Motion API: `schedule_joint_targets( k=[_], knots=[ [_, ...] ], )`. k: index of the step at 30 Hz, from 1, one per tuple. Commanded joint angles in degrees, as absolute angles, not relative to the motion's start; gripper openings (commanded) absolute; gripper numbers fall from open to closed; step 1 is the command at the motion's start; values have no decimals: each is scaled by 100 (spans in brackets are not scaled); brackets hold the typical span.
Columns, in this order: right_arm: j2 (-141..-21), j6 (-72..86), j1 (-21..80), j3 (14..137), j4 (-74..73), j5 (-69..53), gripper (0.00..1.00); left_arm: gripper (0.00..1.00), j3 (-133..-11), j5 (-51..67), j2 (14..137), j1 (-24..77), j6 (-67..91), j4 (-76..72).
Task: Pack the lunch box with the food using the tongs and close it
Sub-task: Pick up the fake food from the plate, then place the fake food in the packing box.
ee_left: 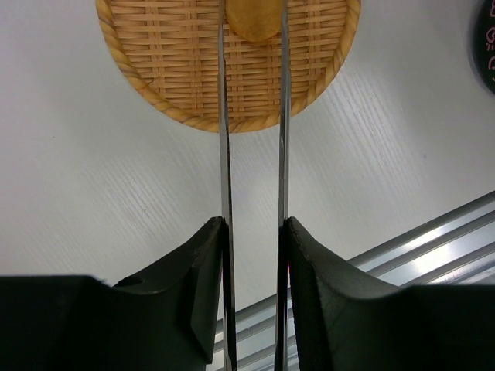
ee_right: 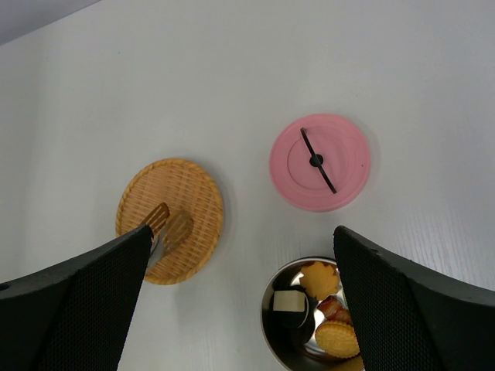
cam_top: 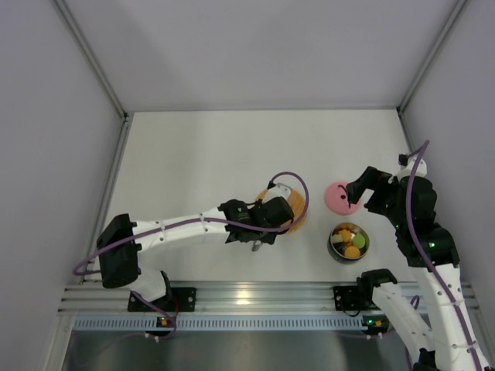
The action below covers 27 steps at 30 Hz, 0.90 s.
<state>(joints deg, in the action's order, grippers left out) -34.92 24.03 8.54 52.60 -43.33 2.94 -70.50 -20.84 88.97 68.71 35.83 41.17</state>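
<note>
Left gripper (ee_left: 254,226) was clamped on the tongs (ee_left: 224,139), one finger pressing each slim arm. The tong tips reached over the woven mat (ee_left: 170,62), which lay near the middle of the table (cam_top: 201,154), towards its near edge. The tips bracketed one tan food piece (ee_left: 251,19) on the mat. Whether the tips were actually pinching the piece could not be told; it sat at the top edge of the left wrist view.

Right gripper (ee_right: 244,236) hung with its fingers wide apart and empty above the pink lid (ee_right: 319,162). The lid lay flat near the right edge of the table. The lunch box (ee_right: 267,305) stood just nearer than the lid, uncovered, with several pieces (ee_right: 319,278) inside.

Risks, as judged:
- The piece looked flat and smooth, so a weak squeeze could let it slip out on lifting.
- Too hard a squeeze could flick it off the mat.
- Tips dragging on the weave could shift the mat.
- The carry to the box passed close to the right arm, so a collision was possible.
</note>
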Motion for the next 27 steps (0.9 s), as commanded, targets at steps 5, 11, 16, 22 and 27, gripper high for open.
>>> schedule_joint_targets(
  k=[5,11,16,22,27],
  knots=[
    [-3533,2355,756,5476,-4465,325,99,40,-7435,-2180,8455,6864,3454,4008],
    [-3516,2364,756,5432,-4439,325,99,40,-7593,-2171,8429,6952,3384,4008],
    [-3507,2364,756,5405,-4447,334,100,40,-7866,-2180,8525,7224,3288,3955],
    [-3480,2391,756,5379,-4447,325,99,41,-8481,-2285,8885,7777,3129,3823],
    [-3428,2373,756,5388,-4491,351,99,41,-8937,-2180,9263,8059,3050,3718]
  ],
)
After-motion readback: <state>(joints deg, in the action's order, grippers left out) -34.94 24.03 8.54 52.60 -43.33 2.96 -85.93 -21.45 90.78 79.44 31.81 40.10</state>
